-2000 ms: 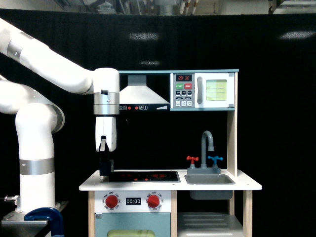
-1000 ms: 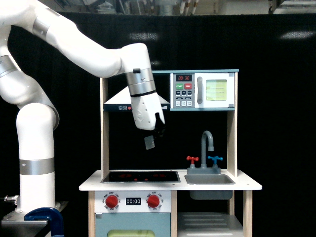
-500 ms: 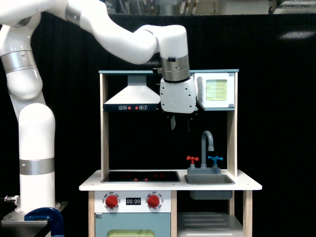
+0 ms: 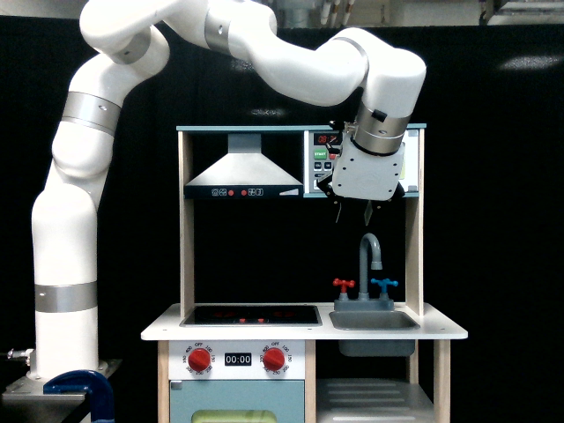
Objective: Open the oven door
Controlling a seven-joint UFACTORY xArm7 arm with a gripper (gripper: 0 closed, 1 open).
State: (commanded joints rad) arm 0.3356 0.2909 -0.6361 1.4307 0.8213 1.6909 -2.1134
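The oven door (image 4: pixel 410 174) belongs to the small toy microwave on the upper shelf at the exterior view's right. Almost all of it is hidden behind my wrist, window and grey bar handle included; only a white sliver at its right edge shows. The microwave's button panel (image 4: pixel 319 164) shows to the left of my wrist. My gripper (image 4: pixel 352 213) hangs just below the shelf edge, in front of the microwave. It is open, its two dark fingers (image 4: pixel 337 210) point down, and nothing is between them.
A grey faucet (image 4: pixel 371 256) with red and blue taps stands right under the gripper, over the sink (image 4: pixel 374 320). The range hood (image 4: pixel 244 169) is to the left, the black hob (image 4: pixel 256 314) below it. A larger pale blue door (image 4: pixel 238 401) sits under the knobs.
The arm has swung up from the hob at the left and across to the right. The gripper now covers the microwave door instead of the button panel.
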